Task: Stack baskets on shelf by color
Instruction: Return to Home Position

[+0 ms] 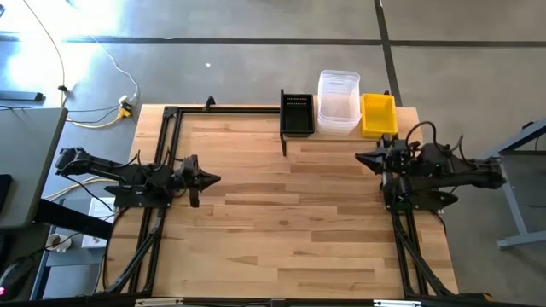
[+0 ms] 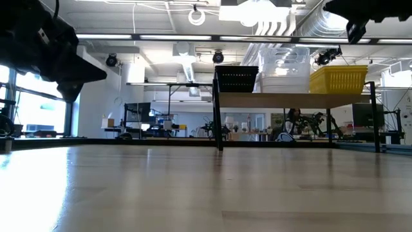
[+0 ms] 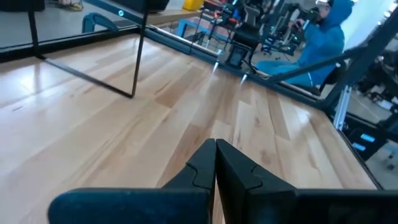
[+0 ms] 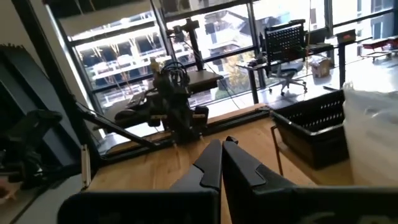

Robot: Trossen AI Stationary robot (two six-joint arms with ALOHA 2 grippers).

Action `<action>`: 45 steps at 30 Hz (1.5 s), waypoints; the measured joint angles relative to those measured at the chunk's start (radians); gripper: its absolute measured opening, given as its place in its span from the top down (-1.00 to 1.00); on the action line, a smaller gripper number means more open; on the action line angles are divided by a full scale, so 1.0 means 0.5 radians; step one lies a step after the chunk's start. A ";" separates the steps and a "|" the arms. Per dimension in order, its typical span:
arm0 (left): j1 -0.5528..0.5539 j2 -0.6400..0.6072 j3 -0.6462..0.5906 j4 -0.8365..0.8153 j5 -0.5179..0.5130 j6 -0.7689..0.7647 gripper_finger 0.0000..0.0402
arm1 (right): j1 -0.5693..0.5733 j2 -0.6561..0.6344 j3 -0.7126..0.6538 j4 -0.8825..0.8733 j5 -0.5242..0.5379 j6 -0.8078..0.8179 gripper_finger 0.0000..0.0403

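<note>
On the shelf (image 2: 290, 100), at the far edge of the table (image 1: 281, 222), three groups are seen side by side: black baskets (image 1: 297, 113) at the left-arm end, clear tubs (image 1: 339, 102) in the middle, yellow baskets (image 1: 379, 114) at the right-arm end. Whether the groups touch or merely stand just beside each other cannot be told. The number nested in each colour cannot be counted, though several rims are seen in the clear pile. Nothing is seen lying on the table, so the sorting is judged done.

The left gripper (image 1: 213, 178) is held over the table's left side, well apart from the shelf, its fingers pressed together on nothing. The right gripper (image 1: 362, 158) is held over the right side, near the yellow baskets but apart from them, its fingers likewise together and empty.

The pieces are judged to be light, thin plastic, stiff at the rim and springy in the walls. The mesh ones would best be taken by a long-side rim, one finger inside and one outside. The clear tubs are judged slicker and should be pinched at the rim lip. Nested pieces may be dragged up together, and a pile could be toppled by a sideways knock.
</note>
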 joint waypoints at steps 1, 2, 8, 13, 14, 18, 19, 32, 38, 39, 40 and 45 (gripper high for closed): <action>0.000 0.000 0.000 -0.001 -0.003 -0.022 1.00 | 0.000 -0.024 -0.037 0.012 -0.005 0.013 1.00; 0.000 0.000 0.000 0.000 -0.006 -0.046 1.00 | 0.000 -0.049 -0.070 0.011 -0.012 0.024 1.00; 0.000 0.001 0.001 -0.003 -0.012 -0.072 1.00 | -0.001 -0.128 -0.237 0.008 -0.050 0.030 1.00; 0.000 0.001 0.002 -0.004 -0.012 -0.029 1.00 | 0.000 -0.142 -0.359 0.014 -0.067 0.095 1.00; 0.000 0.001 0.002 -0.004 -0.008 -0.002 1.00 | -0.001 -0.142 -0.385 0.032 -0.064 0.100 1.00; 0.000 0.001 0.002 -0.005 0.003 0.068 1.00 | -0.001 -0.143 -0.472 0.070 -0.048 0.141 1.00; 0.000 0.001 0.002 -0.006 0.002 0.077 1.00 | 0.000 -0.143 -0.490 0.073 -0.047 0.154 1.00; 0.000 0.001 0.003 -0.005 0.003 0.124 1.00 | 0.000 -0.142 -0.617 0.063 -0.049 0.204 1.00; 0.000 0.001 0.003 -0.005 0.002 0.123 1.00 | -0.001 -0.143 -0.617 0.069 -0.048 0.214 1.00; 0.000 0.001 0.003 -0.005 0.003 0.123 1.00 | -0.001 -0.143 -0.617 0.069 -0.048 0.243 1.00; 0.000 0.001 0.003 -0.005 0.003 0.122 0.99 | -0.001 -0.143 -0.617 0.069 -0.045 0.272 1.00; 0.000 0.001 0.003 -0.005 0.003 0.122 1.00 | 0.000 -0.142 -0.617 0.066 -0.038 0.425 1.00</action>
